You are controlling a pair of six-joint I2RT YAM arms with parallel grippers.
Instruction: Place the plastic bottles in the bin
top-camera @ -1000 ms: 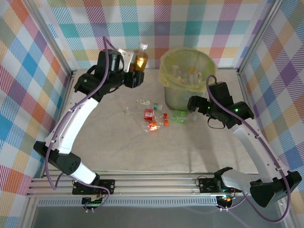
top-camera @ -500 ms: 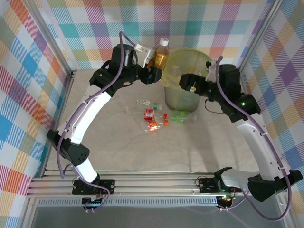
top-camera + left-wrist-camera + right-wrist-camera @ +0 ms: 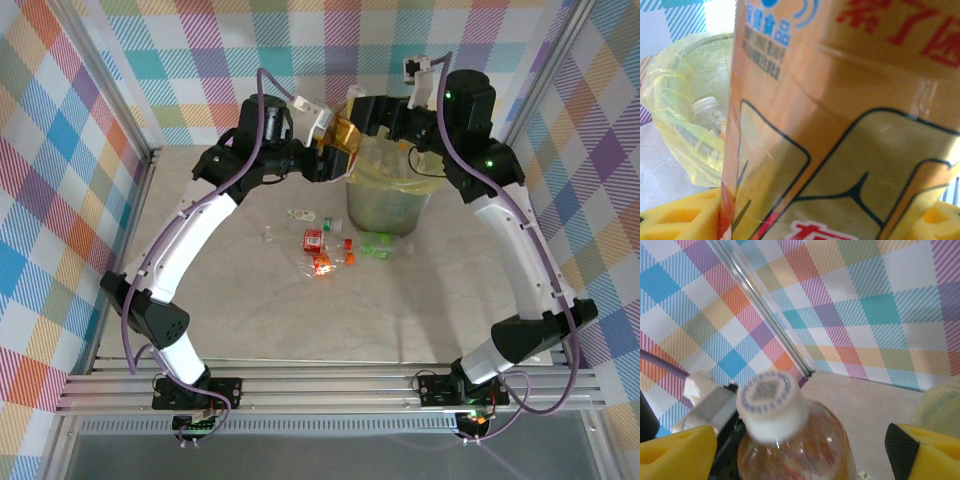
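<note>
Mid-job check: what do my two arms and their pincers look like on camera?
The left arm and right arm have white links, black joints and a purple cable each. Green lights dot the right one. The left pincer and right pincer have blocky yellow fingers.

Plaid-walled cell around a pale tabletop, as I watched it through the overhead camera.
Checked wall panels (image 3: pixel 150 40) in pastel blue, orange, purple and green closed in the back and both sides, joined by grey metal corner posts (image 3: pixel 760 304). The table (image 3: pixel 330 320) was pale and faintly mottled, evenly lit, with soft shadows. Aluminium rails (image 3: pixel 330 385) ran along its near edge.
</note>
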